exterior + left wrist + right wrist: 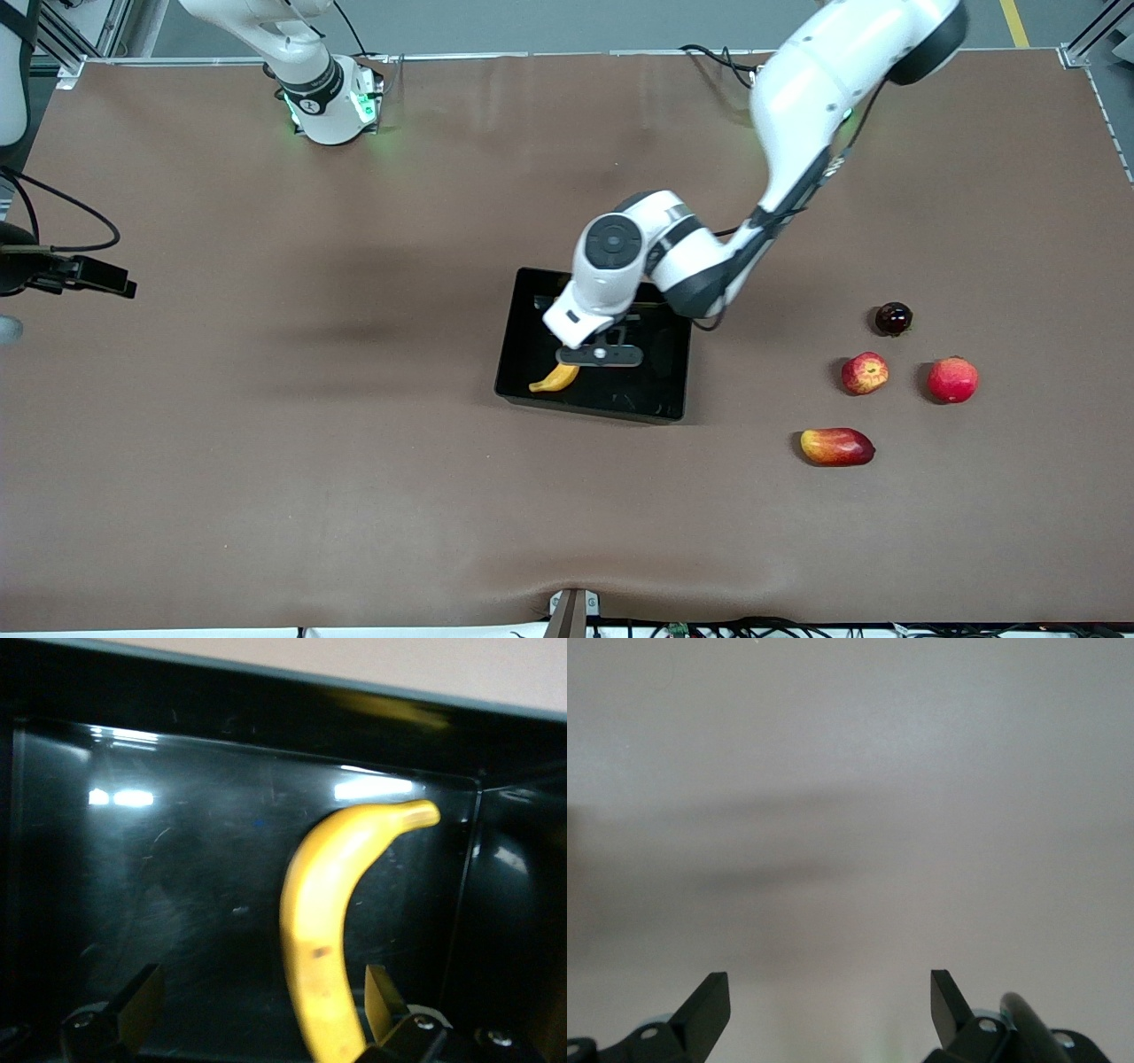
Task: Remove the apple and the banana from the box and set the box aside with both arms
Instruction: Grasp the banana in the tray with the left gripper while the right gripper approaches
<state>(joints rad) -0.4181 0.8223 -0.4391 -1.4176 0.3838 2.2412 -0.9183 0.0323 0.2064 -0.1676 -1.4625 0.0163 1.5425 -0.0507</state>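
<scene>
Left tool [601,355], fingers spread wide, hovers over the shallow glossy black plastic box [532,310] mid-worktop, above the curved yellow banana [323,930] w/o clamping it yet. Banana lies in the box corner nearer the front camera, toward the right arm's end. Small red-yellow streaked apple [865,373] already sits out on the brown worktop [266,443] toward the left arm's end. To do this well: centre fingers [383,994] across banana's thick mid-section, avoid box wall, close gently, lift straight. Right tool [830,1010] waits released over bare worktop.
</scene>
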